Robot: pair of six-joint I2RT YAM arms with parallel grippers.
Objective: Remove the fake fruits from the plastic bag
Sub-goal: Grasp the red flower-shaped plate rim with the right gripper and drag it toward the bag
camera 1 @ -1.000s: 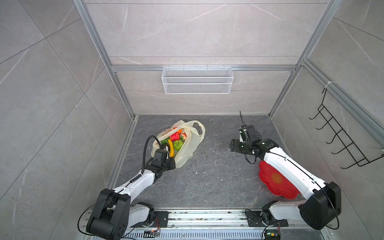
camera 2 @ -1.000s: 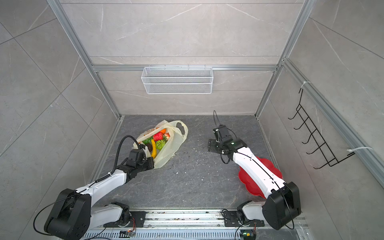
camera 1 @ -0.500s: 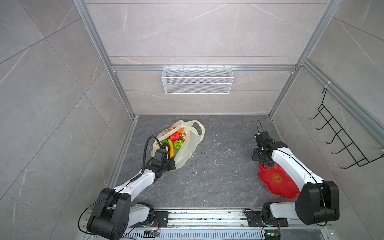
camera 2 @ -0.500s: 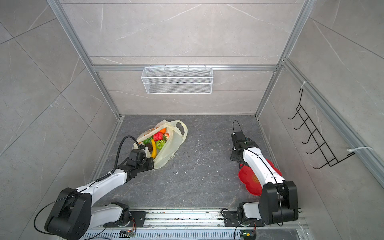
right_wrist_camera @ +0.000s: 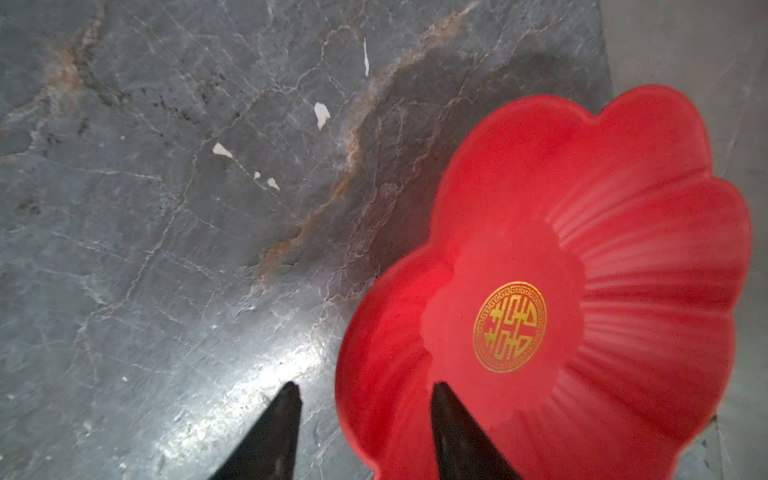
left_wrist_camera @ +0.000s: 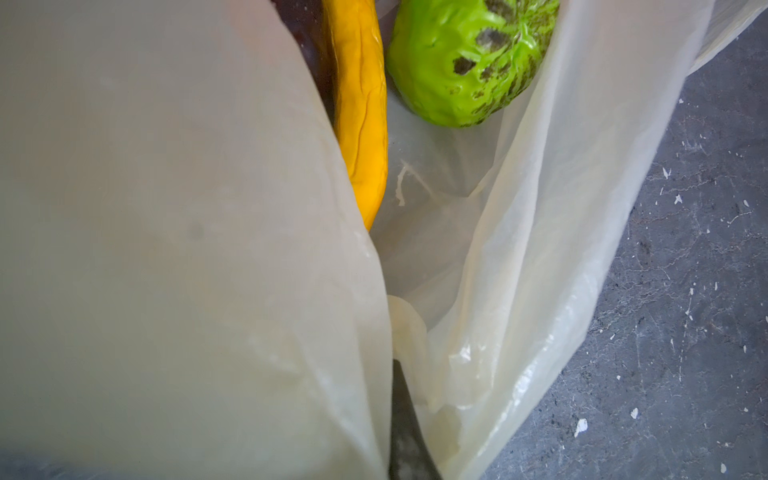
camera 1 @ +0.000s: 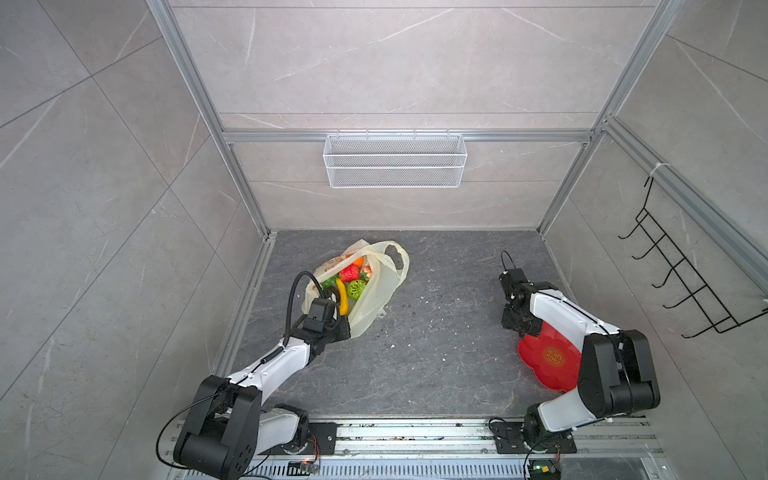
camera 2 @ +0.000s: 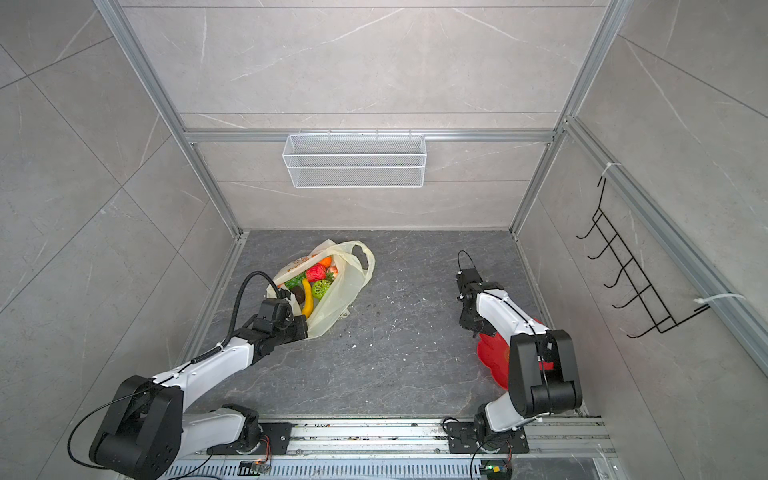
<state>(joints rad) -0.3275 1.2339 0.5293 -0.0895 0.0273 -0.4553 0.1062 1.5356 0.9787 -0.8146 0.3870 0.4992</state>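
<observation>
The pale plastic bag (camera 1: 374, 291) (camera 2: 347, 291) lies open on the dark floor at the back left. Inside it are the fake fruits: a yellow banana (camera 1: 341, 296) (left_wrist_camera: 361, 104), a green bumpy ball (camera 1: 357, 289) (left_wrist_camera: 469, 54), a red strawberry (camera 1: 350, 273) and an orange piece (camera 2: 326, 261). My left gripper (camera 1: 338, 328) (left_wrist_camera: 399, 415) is shut on the bag's near edge, and bag film (left_wrist_camera: 166, 208) drapes over it. My right gripper (camera 1: 519, 330) (right_wrist_camera: 365, 386) is open at the right. Its jaws straddle the rim of the red flower-shaped plate (right_wrist_camera: 582, 249).
The red plate (camera 1: 548, 357) (camera 2: 490, 353) lies by the right wall, partly under my right arm. A white wire basket (camera 1: 395, 160) hangs on the back wall and a black hook rack (camera 1: 681, 291) on the right wall. White flecks dot the floor.
My right arm swung from the middle of the floor to the right and now points down at the red plate's rim, its jaws closer together. The left arm and bag have not moved.
</observation>
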